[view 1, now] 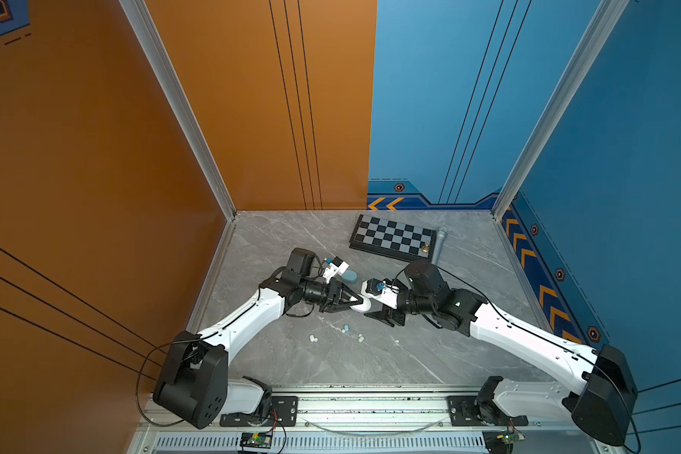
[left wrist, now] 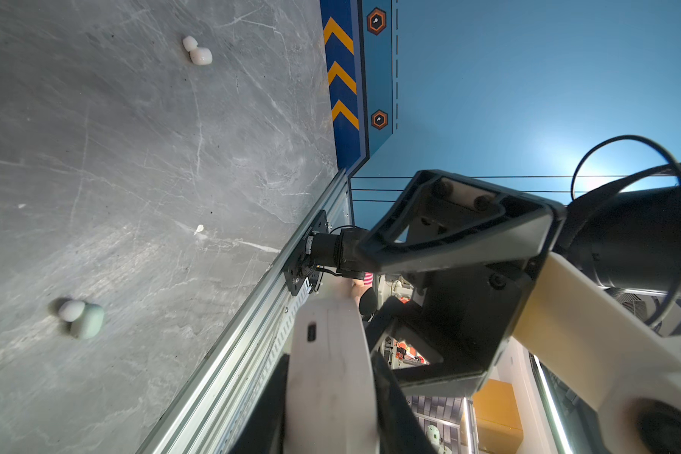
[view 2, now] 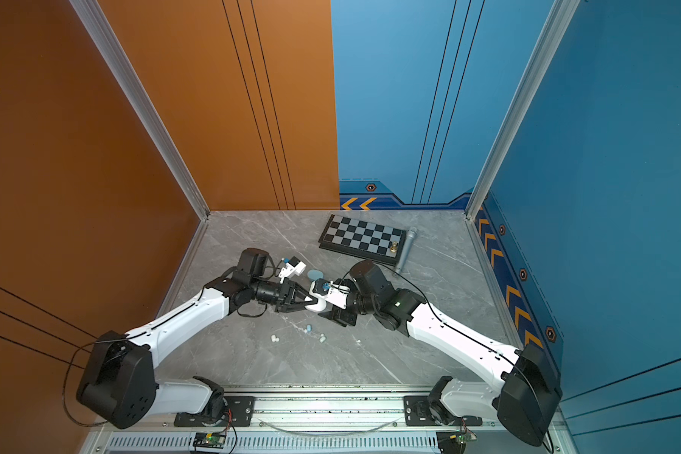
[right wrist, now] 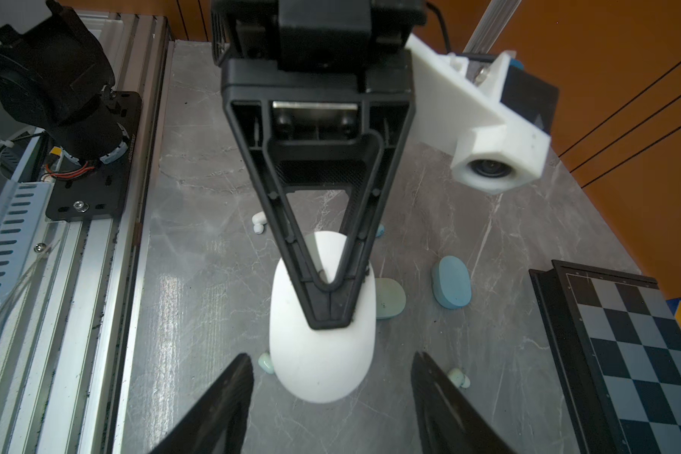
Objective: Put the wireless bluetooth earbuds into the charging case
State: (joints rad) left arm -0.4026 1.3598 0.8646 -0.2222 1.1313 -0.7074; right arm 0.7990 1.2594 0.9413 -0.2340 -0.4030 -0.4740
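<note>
My left gripper (view 1: pixel 359 302) is shut on a white pill-shaped charging case (view 1: pixel 365 304), held above the table. In the right wrist view its black fingers (right wrist: pixel 311 283) pinch the case (right wrist: pixel 323 353) across its flat faces. My right gripper (right wrist: pixel 331 355) is open, one finger on each side of the case's free end and not touching it. Several tiny earbuds, white and pale blue, lie loose on the table below (view 1: pixel 312 338) (view 1: pixel 345 328) (view 1: pixel 360 337). In the left wrist view the case (left wrist: pixel 331 373) fills the jaws, and two earbuds show (left wrist: pixel 197 51) (left wrist: pixel 81 318).
A blue case (right wrist: pixel 451 281) and a pale green case (right wrist: pixel 390 298) lie on the grey marble table (view 1: pixel 449 353). At the back right a chessboard (view 1: pixel 392 238) carries a gold chess piece (view 1: pixel 425 247), with a grey cylinder (view 1: pixel 439 245) beside it. Orange and blue walls enclose the table.
</note>
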